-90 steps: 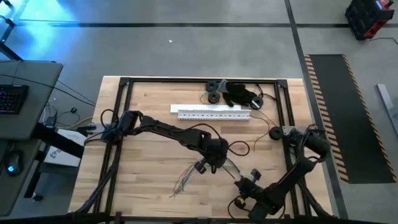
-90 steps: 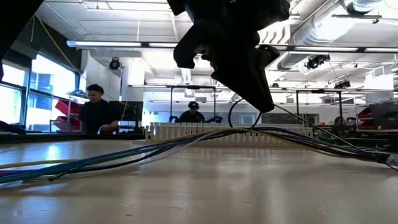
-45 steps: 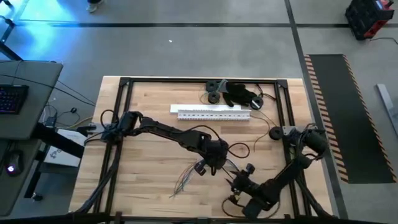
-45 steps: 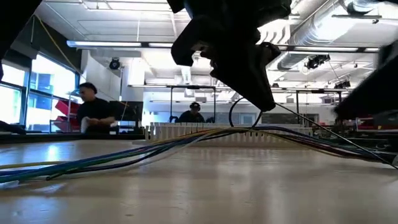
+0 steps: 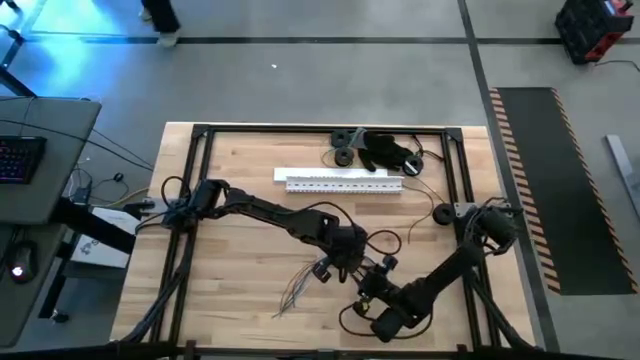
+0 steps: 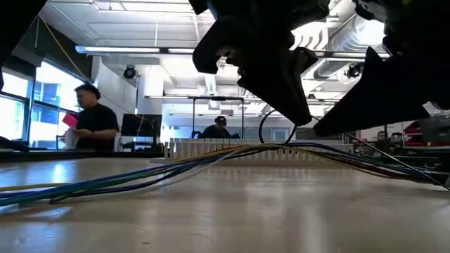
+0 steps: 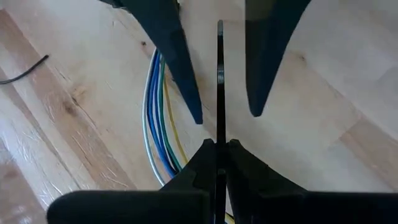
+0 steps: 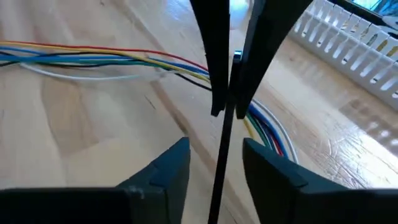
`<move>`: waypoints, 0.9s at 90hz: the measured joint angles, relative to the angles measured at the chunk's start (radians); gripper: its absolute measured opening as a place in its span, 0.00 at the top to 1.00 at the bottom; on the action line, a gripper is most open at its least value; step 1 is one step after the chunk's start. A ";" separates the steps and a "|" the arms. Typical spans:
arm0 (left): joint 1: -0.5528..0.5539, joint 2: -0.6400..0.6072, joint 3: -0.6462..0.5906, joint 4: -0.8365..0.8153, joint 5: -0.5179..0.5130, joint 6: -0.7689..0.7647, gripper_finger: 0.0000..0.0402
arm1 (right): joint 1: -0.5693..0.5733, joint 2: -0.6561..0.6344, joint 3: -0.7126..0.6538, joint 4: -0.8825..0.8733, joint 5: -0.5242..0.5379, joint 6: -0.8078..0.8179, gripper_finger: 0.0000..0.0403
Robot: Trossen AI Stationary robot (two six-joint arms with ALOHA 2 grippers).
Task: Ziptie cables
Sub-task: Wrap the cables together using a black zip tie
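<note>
We judge that the cables (image 7: 155,112) are very light and quite soft. They will bend and slide apart when they are pushed, and one thin wire may slip out of a loose grip. The best place to take them, we think, is where they run close together as one bundle, not at the loose ends, which fan out on the table (image 5: 240,160).

The cables are thin wires in several colours: blue, white, green, yellow and red. They lie flat on the wood in the middle of the near half of the table, directly under both grippers, and they curve gently there. In the low view the bundle rises a little from the table under the arms.

The left gripper (image 7: 218,146) is above the bundle, and its fingers are closed on a thin, stiff black strip (image 7: 219,74). This is probably the tie. The right gripper (image 8: 216,146) comes from the near right side and meets it. Its fingers stand apart, one on each side of the same strip, and they do not press it.

A white slotted rail (image 5: 345,182) lies farther back, well apart from the cables.
</note>
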 joint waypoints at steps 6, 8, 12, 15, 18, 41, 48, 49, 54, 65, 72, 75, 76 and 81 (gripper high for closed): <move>0.000 0.000 0.000 0.000 0.000 0.000 0.99 | 0.001 0.000 0.000 0.010 0.023 0.000 0.75; 0.000 0.000 0.000 0.000 0.000 0.000 0.99 | 0.001 0.000 0.000 0.015 0.029 0.000 0.76; 0.000 0.001 0.000 0.000 0.000 0.000 0.99 | 0.002 0.000 0.000 0.023 0.045 0.000 0.78; 0.000 0.001 0.000 0.000 0.000 0.000 0.99 | 0.002 0.000 0.000 0.027 0.054 0.000 0.79; 0.000 0.001 0.000 0.000 0.000 -0.001 0.99 | 0.001 0.000 0.000 0.030 0.061 0.000 0.81; -0.001 0.002 0.000 -0.003 0.000 -0.001 0.99 | -0.003 0.000 0.000 0.029 0.037 0.001 0.99; -0.001 0.002 0.000 -0.002 0.001 0.000 0.99 | -0.003 0.000 0.000 0.028 0.021 0.015 0.99; -0.002 0.002 0.000 -0.002 0.001 0.000 0.99 | -0.003 0.000 0.000 0.027 0.018 0.018 0.99; -0.003 0.003 0.000 -0.002 0.000 0.000 0.99 | -0.003 0.000 0.000 0.024 0.001 0.026 1.00; -0.003 0.003 0.000 -0.002 -0.002 0.000 0.99 | 0.001 0.011 0.000 0.025 -0.024 0.043 1.00; -0.004 0.003 0.000 -0.004 -0.011 0.000 0.99 | 0.011 0.023 0.000 0.021 -0.040 0.065 1.00; -0.004 0.003 0.000 -0.007 -0.011 0.000 0.99 | 0.016 0.028 0.000 0.021 -0.051 0.072 1.00; -0.005 0.003 0.000 -0.008 -0.011 0.000 0.99 | 0.018 0.029 0.000 0.020 -0.054 0.074 1.00; -0.004 0.003 0.000 -0.008 -0.011 0.000 0.99 | 0.029 0.033 0.000 0.012 -0.056 0.095 1.00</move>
